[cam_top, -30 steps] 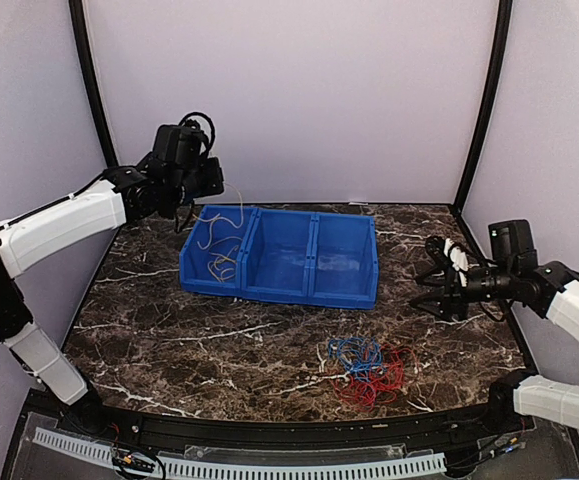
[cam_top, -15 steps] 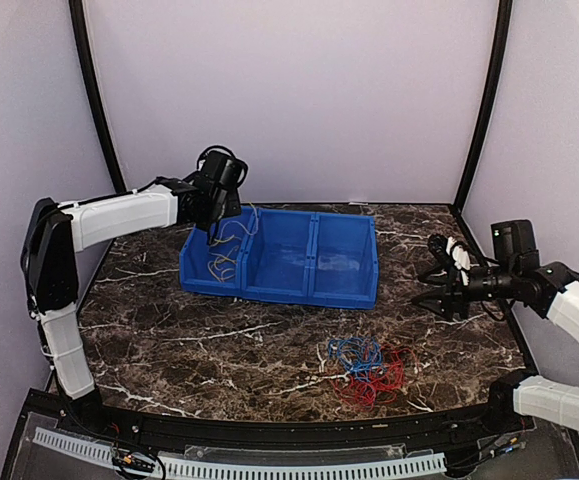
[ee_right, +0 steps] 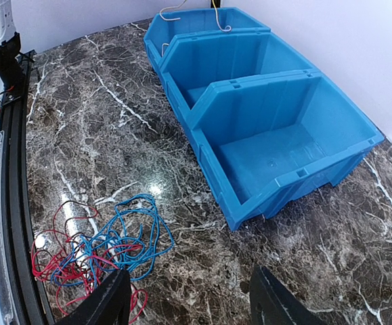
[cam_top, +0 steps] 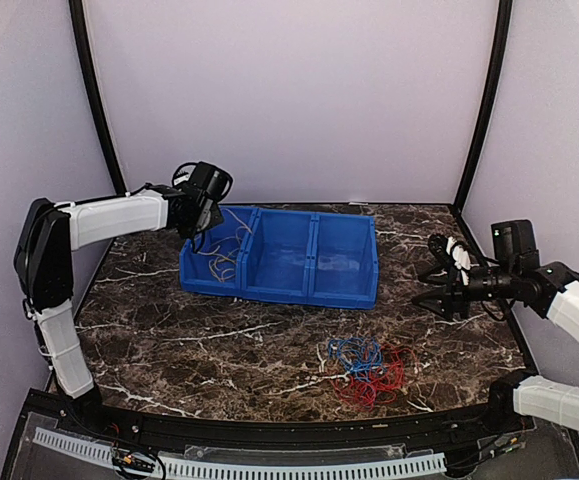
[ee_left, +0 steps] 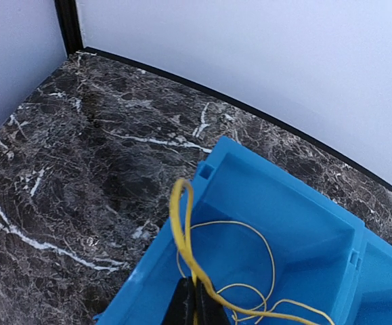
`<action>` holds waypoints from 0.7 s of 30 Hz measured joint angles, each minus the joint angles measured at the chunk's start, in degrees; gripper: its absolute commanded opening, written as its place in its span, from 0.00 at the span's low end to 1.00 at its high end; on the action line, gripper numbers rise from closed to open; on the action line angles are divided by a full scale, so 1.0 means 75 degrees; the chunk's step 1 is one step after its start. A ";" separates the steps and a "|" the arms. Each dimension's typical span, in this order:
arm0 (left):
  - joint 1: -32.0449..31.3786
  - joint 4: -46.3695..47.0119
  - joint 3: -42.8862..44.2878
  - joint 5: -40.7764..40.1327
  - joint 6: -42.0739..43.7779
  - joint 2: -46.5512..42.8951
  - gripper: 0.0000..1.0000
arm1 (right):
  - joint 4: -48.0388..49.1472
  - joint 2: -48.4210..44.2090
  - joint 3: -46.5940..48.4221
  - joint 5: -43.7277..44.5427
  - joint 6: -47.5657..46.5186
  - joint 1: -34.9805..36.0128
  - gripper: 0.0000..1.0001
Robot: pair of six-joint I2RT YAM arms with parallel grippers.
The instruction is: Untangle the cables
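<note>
Top view. You see two arms, one blue bin with three compartments, and cables in three colours on a dark marbled counter. The left tool hangs over the bin's left end; it reads there only as a dark mass, so you cannot make out its jaws from above. The yellow cable lies as thin pale loops in the leftmost compartment. The right tool hovers over the counter to the right of the bin, jaws spread, touching nothing.

Left wrist view. The left tool is cut off by the lower edge; only two dark fingertips show, pressed together and pinching the yellow cable. One bight arches up past the bin rim. The other loops run down into the compartment and out of frame.

Right wrist view. Both fingers of the right tool are cropped at the bottom. The blue cable and red cable lie in one overlapping heap on the counter, near the front of the bin and apart from it. You cannot count their strands, and the heap's near edge is hidden behind one finger.
</note>
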 measured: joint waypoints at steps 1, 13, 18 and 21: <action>0.0015 -0.0064 -0.0137 -0.0055 -0.0184 -0.0160 0.00 | 0.0000 0.0003 0.0000 0.0000 -0.0003 0.0000 0.62; 0.0015 -0.0810 0.0160 -0.0449 -0.1376 -0.0236 0.00 | -0.0003 0.0029 -0.0003 -0.0003 -0.0023 0.0000 0.62; 0.0015 -0.0755 0.0184 -0.0289 -0.1247 0.0058 0.05 | -0.0003 0.0029 -0.0003 -0.0003 -0.0023 0.0000 0.62; 0.0015 -0.0498 0.0166 -0.0108 -0.0944 0.0067 0.26 | 0.0000 0.0029 -0.0009 -0.0003 -0.0023 0.0000 0.63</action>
